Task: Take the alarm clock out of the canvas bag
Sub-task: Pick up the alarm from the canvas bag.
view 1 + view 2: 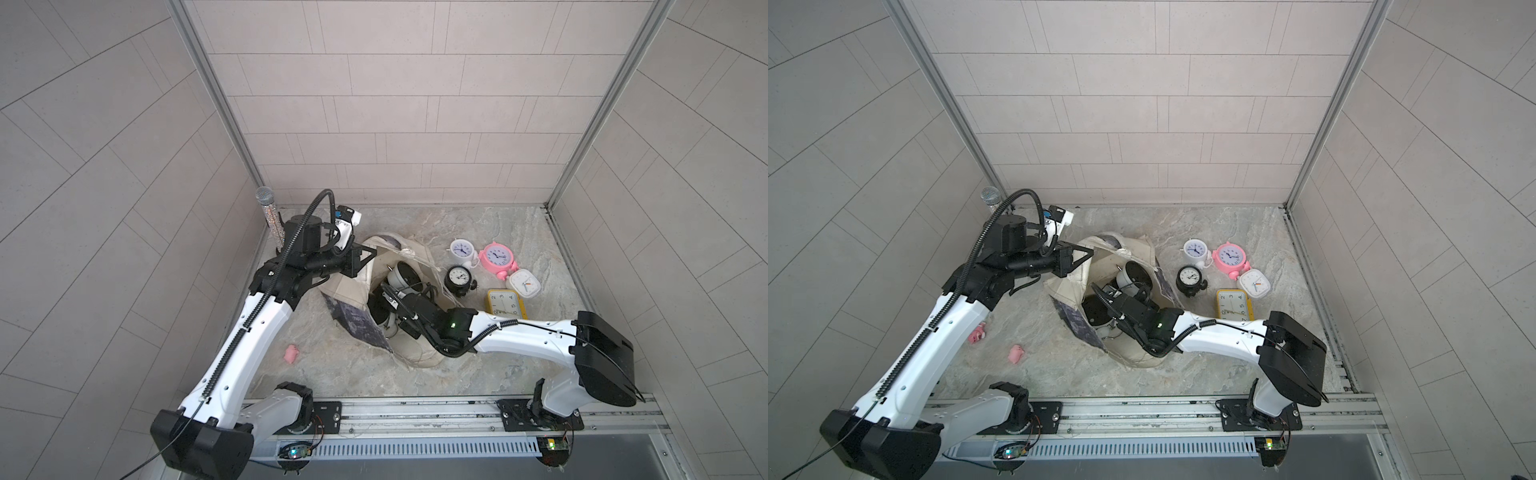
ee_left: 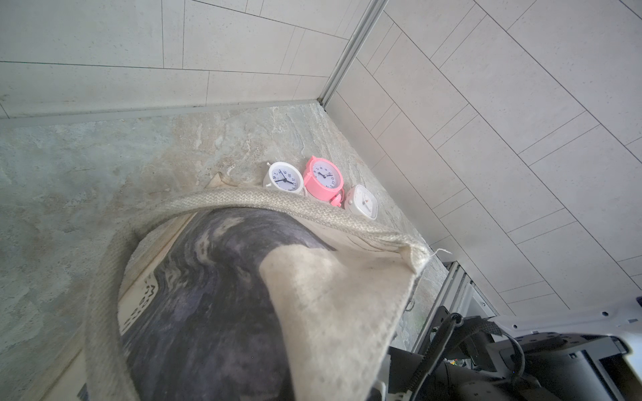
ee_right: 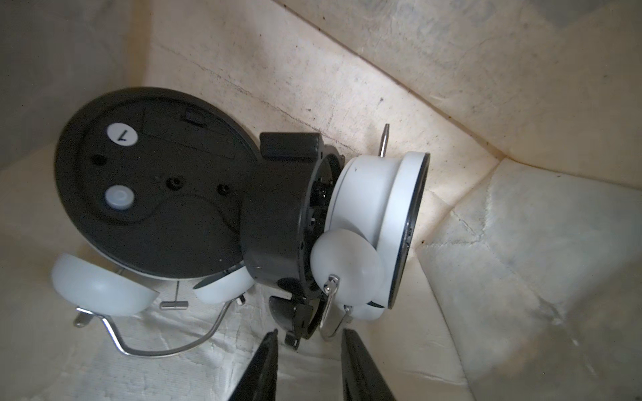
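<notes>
The left jaws pinch the canvas bag [image 1: 347, 289] rim, propping it open for the spread right jaws facing a black alarm clock [image 3: 278, 208].

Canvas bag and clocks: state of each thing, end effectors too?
canvas bag: standing upright, mouth held open.
left end effector: shut on the bag's rim.
right end effector: open, inside the bag, gripping nothing.
black-backed clock: in the bag, face down.
black clock: in the bag, on its side.
white-cased clock: in the bag, on edge.
pink clock: outside, face up.
</notes>
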Robot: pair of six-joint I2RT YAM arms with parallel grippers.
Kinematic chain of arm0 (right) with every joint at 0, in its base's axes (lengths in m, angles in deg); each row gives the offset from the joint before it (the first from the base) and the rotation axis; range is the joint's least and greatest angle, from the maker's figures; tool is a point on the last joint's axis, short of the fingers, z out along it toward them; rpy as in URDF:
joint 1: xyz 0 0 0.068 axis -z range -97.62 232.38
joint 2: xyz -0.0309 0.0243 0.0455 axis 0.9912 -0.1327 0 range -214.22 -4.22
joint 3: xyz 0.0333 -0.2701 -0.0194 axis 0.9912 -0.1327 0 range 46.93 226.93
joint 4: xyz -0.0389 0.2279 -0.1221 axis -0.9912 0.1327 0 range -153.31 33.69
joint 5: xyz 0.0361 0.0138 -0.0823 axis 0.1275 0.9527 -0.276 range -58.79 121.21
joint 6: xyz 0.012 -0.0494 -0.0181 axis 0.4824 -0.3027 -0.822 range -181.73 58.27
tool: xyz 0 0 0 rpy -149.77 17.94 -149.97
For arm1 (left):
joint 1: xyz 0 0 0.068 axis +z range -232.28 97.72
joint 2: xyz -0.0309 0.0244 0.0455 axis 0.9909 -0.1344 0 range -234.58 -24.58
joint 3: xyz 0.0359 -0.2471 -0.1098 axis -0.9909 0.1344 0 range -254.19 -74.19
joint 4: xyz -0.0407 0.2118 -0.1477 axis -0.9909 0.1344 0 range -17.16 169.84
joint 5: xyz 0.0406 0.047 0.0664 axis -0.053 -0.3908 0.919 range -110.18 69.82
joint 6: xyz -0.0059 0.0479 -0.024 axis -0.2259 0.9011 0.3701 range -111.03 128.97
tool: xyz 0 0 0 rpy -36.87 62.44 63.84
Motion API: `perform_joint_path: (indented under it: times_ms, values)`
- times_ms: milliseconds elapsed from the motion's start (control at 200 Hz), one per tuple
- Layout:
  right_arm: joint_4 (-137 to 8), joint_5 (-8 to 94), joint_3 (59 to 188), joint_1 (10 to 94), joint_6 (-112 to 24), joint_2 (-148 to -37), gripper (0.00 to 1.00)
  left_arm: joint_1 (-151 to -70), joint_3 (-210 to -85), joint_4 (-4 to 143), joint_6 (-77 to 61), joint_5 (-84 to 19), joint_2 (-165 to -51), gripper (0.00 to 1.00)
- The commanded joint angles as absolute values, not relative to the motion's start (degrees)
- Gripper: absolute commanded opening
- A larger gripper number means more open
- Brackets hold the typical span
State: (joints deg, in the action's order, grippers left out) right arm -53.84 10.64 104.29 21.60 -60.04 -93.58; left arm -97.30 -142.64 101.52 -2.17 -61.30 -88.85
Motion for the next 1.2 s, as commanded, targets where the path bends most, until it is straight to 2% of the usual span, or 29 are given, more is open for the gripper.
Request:
perform_joint_path:
  times_ms: [0, 205, 340, 691, 1046, 1131, 1191]
  values:
    - [-52.7, 9.5, 104.3, 23.2, -60.5, -94.1, 0.33, -97.3, -144.6, 99.3, -2.3, -62.3, -88.0, 0.00]
    - [-52.5, 11.6, 104.0, 25.7, -58.7, -94.1, 0.31, -97.3, -144.7, 99.4, -2.2, -62.4, -88.3, 0.00]
    - [-52.8, 13.2, 103.9, 25.7, -58.5, -94.2, 0.36, -97.3, -144.6, 99.3, -2.0, -62.1, -88.3, 0.00]
    - [-52.9, 11.7, 104.8, 25.6, -57.4, -97.4, 0.38, -97.3, -144.2, 99.2, -2.0, -62.2, -88.1, 0.00]
    - [-52.5, 8.9, 105.9, 26.0, -56.6, -100.3, 0.45, -97.3, -143.6, 98.2, -2.4, -62.8, -87.6, 0.00]
    - [-52.5, 8.2, 106.3, 26.3, -56.1, -101.0, 0.44, -97.3, -143.7, 98.1, -2.4, -62.8, -87.6, 0.00]
    - [-52.3, 8.1, 106.5, 26.8, -55.4, -101.6, 0.39, -97.3, -143.7, 98.1, -2.6, -62.8, -87.6, 0.00]
